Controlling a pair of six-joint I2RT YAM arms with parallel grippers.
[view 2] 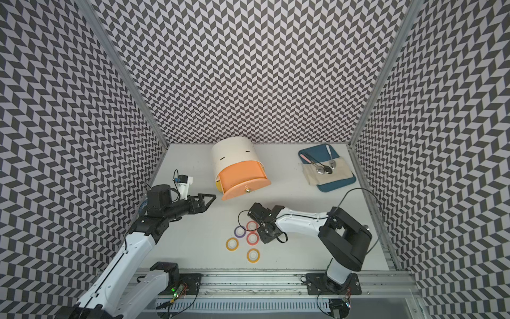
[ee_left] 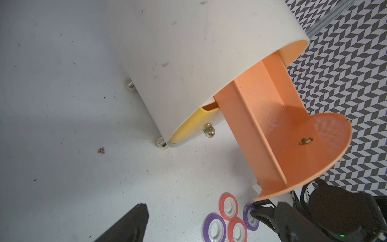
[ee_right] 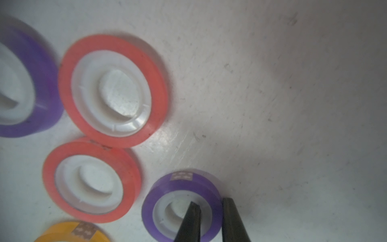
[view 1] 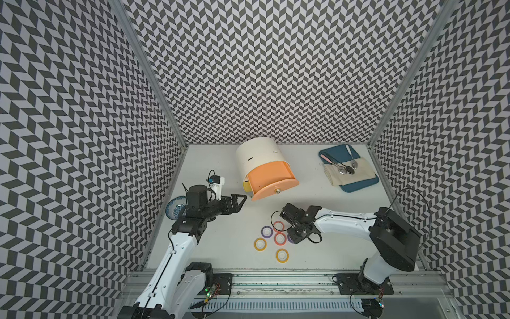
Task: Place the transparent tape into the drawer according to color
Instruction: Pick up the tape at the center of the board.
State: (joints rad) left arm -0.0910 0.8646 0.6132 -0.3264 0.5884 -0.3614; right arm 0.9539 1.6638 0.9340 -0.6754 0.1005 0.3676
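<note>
Six tape rolls lie flat on the white table in front of the cabinet (view 1: 256, 154). My right gripper (ee_right: 210, 202) is shut on the wall of a purple tape (ee_right: 165, 188), one finger inside its white core and one outside. The roll still rests on the table. Next to it are two red-pink rolls (view 1: 279, 226) (view 1: 279, 239), another purple one (view 1: 267, 231) and two yellow-orange ones (view 1: 260, 244) (view 1: 282, 255). The peach drawer (view 1: 271, 176) stands pulled out and looks empty in the left wrist view. A yellow drawer (ee_left: 188, 127) below it is barely ajar. My left gripper (view 1: 240, 203) hangs open, left of the peach drawer's front.
A blue tray (view 1: 358, 187) with a cloth and spoons sits at the back right. A blue-patterned bowl (view 1: 174, 210) lies at the left edge, partly under my left arm. Patterned walls close in the table on three sides.
</note>
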